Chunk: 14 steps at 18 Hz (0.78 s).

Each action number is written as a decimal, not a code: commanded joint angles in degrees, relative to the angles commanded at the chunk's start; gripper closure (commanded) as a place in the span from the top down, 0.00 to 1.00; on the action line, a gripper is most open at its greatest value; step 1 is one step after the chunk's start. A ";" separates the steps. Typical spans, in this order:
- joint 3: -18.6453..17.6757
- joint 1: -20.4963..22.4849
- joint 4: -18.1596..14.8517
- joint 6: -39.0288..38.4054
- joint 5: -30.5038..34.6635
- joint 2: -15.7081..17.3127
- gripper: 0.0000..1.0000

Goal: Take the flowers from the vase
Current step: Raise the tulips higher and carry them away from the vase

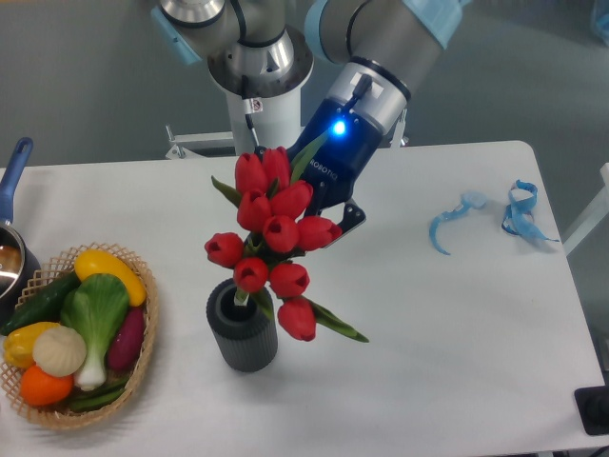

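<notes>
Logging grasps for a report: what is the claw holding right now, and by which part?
The claw holds the flowers, gripping behind the blooms, apparently the upper stems; the exact contact is hidden. The bunch is mostly clear of the vase.

Robotics lab | robot arm (381, 38) on a pedestal behind a plain white table (457, 362) | bare grey wall | props laid out: wicker basket (143, 367) of toy vegetables, blue ribbon scraps (519, 214), a pan (11, 252) at the edge
</notes>
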 joint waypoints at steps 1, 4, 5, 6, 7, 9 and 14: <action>0.35 0.61 0.00 -0.27 -0.09 0.09 0.45; 1.41 1.93 0.09 0.08 -0.09 0.00 0.45; 2.11 2.11 0.09 0.34 0.00 0.00 0.45; 2.98 2.20 0.09 0.34 0.00 -0.09 0.45; 4.12 2.46 0.00 0.34 0.09 -0.52 0.45; 5.54 3.86 0.00 0.34 0.09 -1.49 0.45; 8.18 7.03 0.09 3.59 0.35 -5.44 0.45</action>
